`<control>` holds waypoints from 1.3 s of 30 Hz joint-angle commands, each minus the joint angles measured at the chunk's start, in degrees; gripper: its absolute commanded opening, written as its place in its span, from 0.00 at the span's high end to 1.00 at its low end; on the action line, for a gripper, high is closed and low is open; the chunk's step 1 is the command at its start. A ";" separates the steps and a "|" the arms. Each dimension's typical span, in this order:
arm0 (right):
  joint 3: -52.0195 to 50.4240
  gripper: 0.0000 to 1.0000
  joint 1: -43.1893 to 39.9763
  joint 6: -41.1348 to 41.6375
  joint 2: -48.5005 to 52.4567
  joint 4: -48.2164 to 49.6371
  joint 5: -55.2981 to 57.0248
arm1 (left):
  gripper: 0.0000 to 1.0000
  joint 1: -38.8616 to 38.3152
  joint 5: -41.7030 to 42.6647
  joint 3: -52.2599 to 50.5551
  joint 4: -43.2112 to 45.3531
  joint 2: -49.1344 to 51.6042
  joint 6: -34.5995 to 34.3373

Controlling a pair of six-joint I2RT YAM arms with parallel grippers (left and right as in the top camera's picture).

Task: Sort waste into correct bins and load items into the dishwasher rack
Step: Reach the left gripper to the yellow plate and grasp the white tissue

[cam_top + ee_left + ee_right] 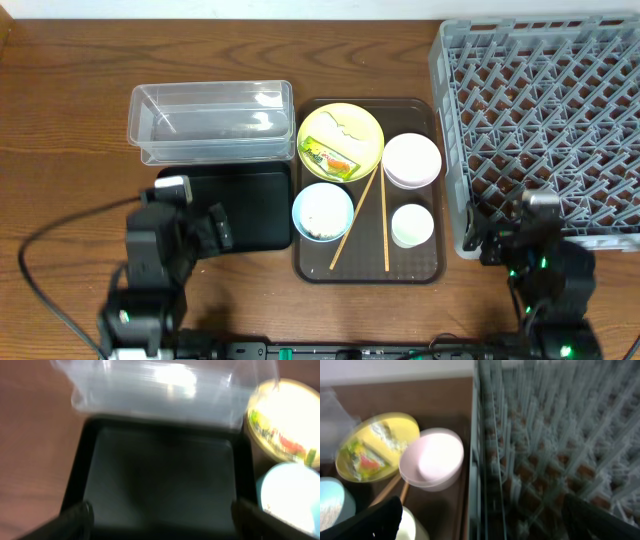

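Observation:
On the brown serving tray (430, 270) lie a yellow plate (345, 128) holding a green-yellow wrapper (328, 158) and white rice grains (340, 125), a pink bowl (412, 160), a light blue bowl (322, 211), a white cup (412, 225) and two chopsticks (384, 225). A clear tub (210, 120) and a black tray (245, 205) lie left of it. The grey rack (545, 120) stands at right. My left gripper (160, 517) is open above the black tray (160, 475). My right gripper (485, 520) is open over the rack's left edge (477, 460), near the cup (412, 527).
The wooden table runs around all things. A black cable (40, 270) trails at the left arm. In the right wrist view the pink bowl (432, 457), the plate (375, 445) and the blue bowl (332, 502) lie left of the rack.

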 commanded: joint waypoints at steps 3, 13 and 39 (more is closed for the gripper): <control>13.60 0.01 -0.59 0.44 15.67 -9.64 0.55 | 0.10 0.17 -0.46 15.41 -12.72 13.05 -0.46; 25.70 0.01 -0.59 -1.01 31.78 -17.22 0.07 | 0.11 0.13 13.60 20.98 -8.94 21.84 -1.92; 25.68 0.01 -0.59 -0.85 31.71 -16.81 0.09 | 0.12 -23.69 9.57 31.43 33.40 59.45 -10.60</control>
